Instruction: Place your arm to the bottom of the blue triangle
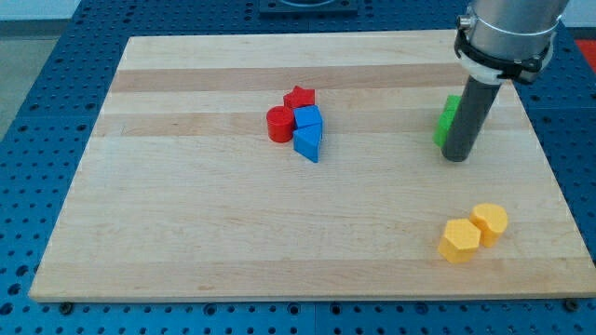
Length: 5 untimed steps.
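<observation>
Seven blocks: they lie on the table point(186, 233), in three small groups.
Blue triangle point(308, 141): near the table's middle, a little toward the view's top; it touches the blue cube point(308, 118) just above it.
Red cylinder point(279, 124): just to the view's left of the two blue blocks, touching or nearly so.
Red star point(300, 96): at the top of that cluster, against the blue cube.
Green block point(448, 119): at the view's right, half hidden behind the rod point(470, 113); its shape cannot be made out.
Yellow blocks: a hexagon point(459, 240) and a second yellow block point(490, 222) side by side near the view's bottom right, touching.
My tip point(455, 156): on the table just beside the green block, at its lower right edge.
Tip to triangle: the triangle lies well apart from the tip, to the view's left and at nearly the same height in the view.
Jaws: the arm has none, only the straight rod, so no open or closed state can be told.
</observation>
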{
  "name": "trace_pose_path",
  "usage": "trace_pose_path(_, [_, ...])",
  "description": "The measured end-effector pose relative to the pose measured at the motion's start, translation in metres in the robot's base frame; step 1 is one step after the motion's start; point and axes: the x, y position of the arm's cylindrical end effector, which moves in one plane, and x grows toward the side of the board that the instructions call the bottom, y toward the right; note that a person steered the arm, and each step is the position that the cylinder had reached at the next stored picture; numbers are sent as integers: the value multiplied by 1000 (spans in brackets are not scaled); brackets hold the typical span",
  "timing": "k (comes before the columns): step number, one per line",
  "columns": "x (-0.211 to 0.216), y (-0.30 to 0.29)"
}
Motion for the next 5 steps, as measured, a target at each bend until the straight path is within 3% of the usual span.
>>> trace_pose_path(5, [19, -173])
